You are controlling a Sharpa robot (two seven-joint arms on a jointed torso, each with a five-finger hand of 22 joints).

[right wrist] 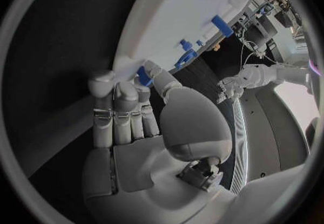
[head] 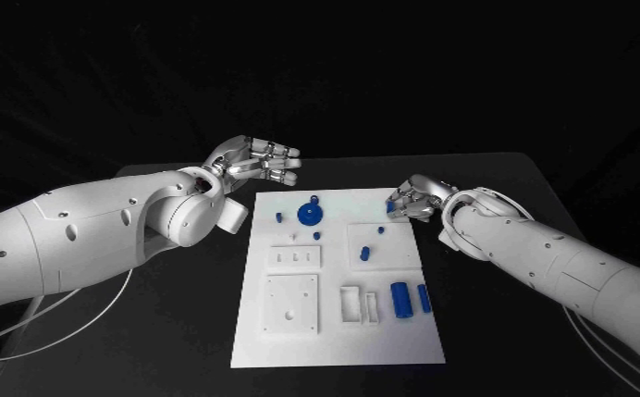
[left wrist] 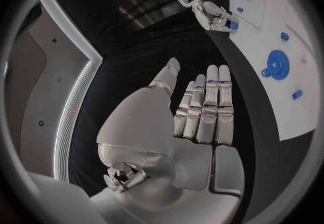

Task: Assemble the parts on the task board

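The white task board (head: 334, 341) lies in the middle of the black table. On it are a round blue disc (head: 310, 214), a short blue piece (head: 365, 252) and two blue cylinders (head: 401, 298) side by side. My right hand (head: 416, 201) is at the board's far right corner and pinches a small blue part (right wrist: 143, 75) between thumb and fingers, right at the board's edge (right wrist: 182, 19). My left hand (head: 253, 161) hovers above the far left corner, fingers straight and apart, holding nothing. In the left wrist view the left hand (left wrist: 202, 110) faces the blue disc (left wrist: 277, 65) and the right hand (left wrist: 215, 16).
White raised blocks stand on the board: a small one (head: 296, 256), a larger square one (head: 292, 303) and a slotted one (head: 358, 304). Small blue pegs (head: 279, 217) sit near the disc. A white cable (head: 80, 323) trails beside my left arm.
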